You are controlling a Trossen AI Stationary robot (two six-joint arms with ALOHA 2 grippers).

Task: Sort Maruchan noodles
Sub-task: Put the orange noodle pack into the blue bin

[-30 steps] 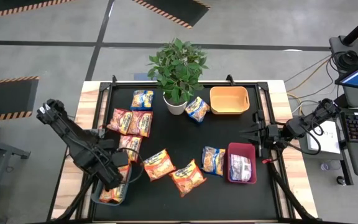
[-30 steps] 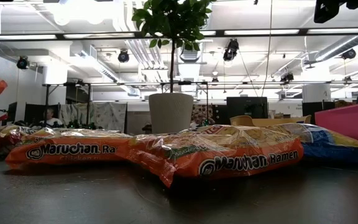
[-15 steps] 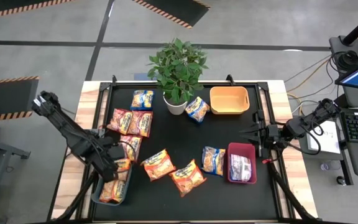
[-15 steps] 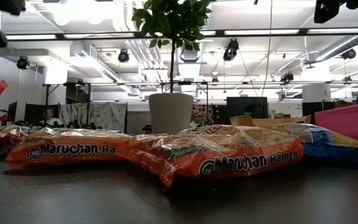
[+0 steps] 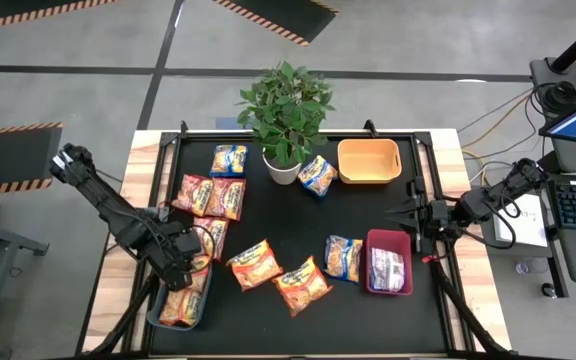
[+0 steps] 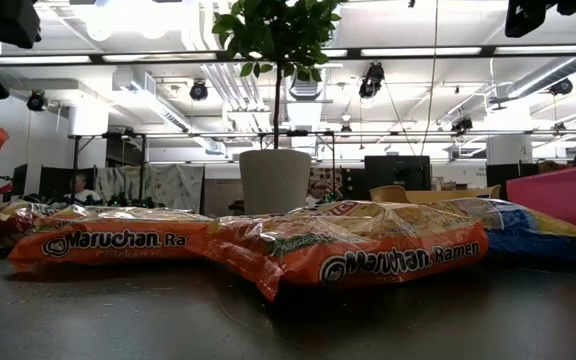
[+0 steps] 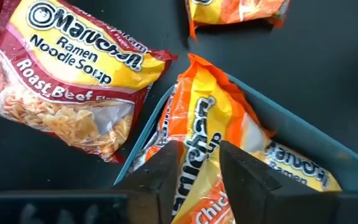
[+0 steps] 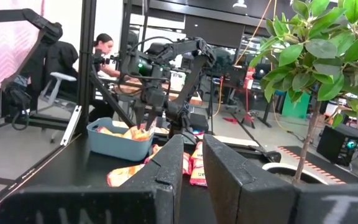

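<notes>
Maruchan noodle packets lie scattered on the black table: red-pink ones, blue-and-yellow ones and orange ones. A grey-blue bin at the near left holds orange packets. One of them leans up over the bin's far rim. My left gripper points down over that end of the bin, with this packet between its fingers. My right gripper hangs level at the right edge, its fingers almost together and holding nothing. My left gripper has the leaning orange packet's printed face and crumpled middle between its two fingers, which come from above, slanting down. The packet's far end sticks out over the bin's rim. Its lower part rests on the packets inside the bin.
A potted plant stands at the far middle, with an orange bin to its right. A red bin at the near right holds one packet. A Roast Beef packet lies just beyond the grey-blue bin.
My left gripper has gone down and a little toward the far edge, from over the middle of the grey-blue bin to its far end. Its arm has kept much the same pose over the table's left edge.
</notes>
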